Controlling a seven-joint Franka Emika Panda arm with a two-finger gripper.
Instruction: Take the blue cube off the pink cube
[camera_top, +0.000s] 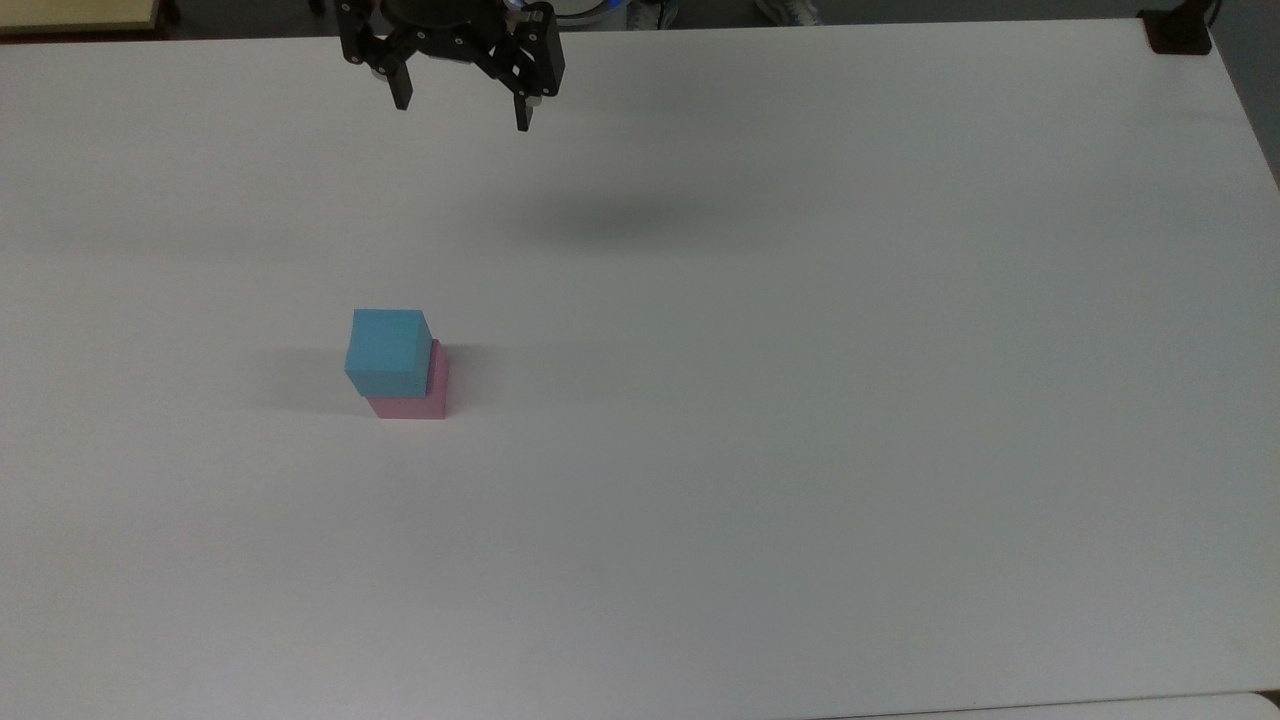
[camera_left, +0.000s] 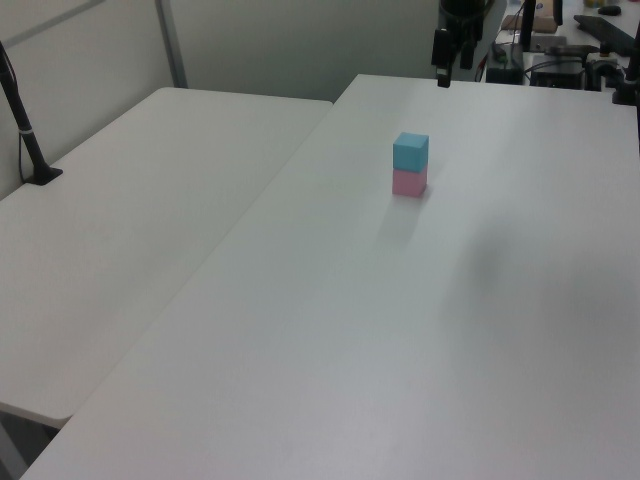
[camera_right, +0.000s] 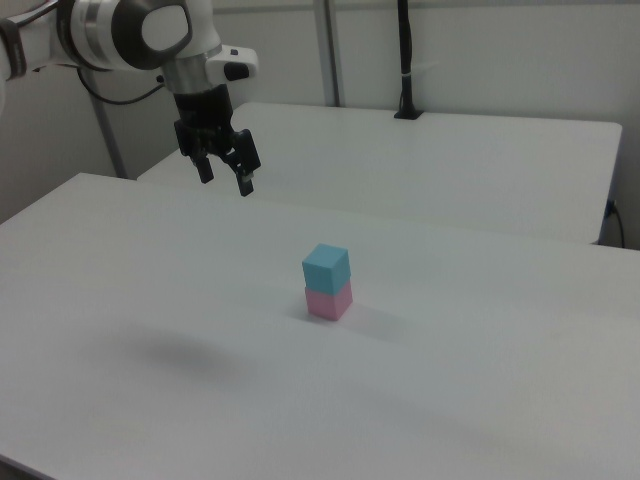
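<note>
Here the blue cube (camera_top: 387, 352) sits stacked on the pink cube (camera_top: 420, 398) on the white counter (camera_top: 800, 400); the claw (camera_top: 462, 112) hangs wide open and empty, well apart above the counter's far edge.

Blue cube (camera_top: 386, 352) stacked on pink cube (camera_top: 420, 392), stack on bench (camera_top: 800, 400) toward the top view's left; hand (camera_top: 462, 112) hangs above bench near the top view's upper edge, well apart from stack, fingers spread.
</note>
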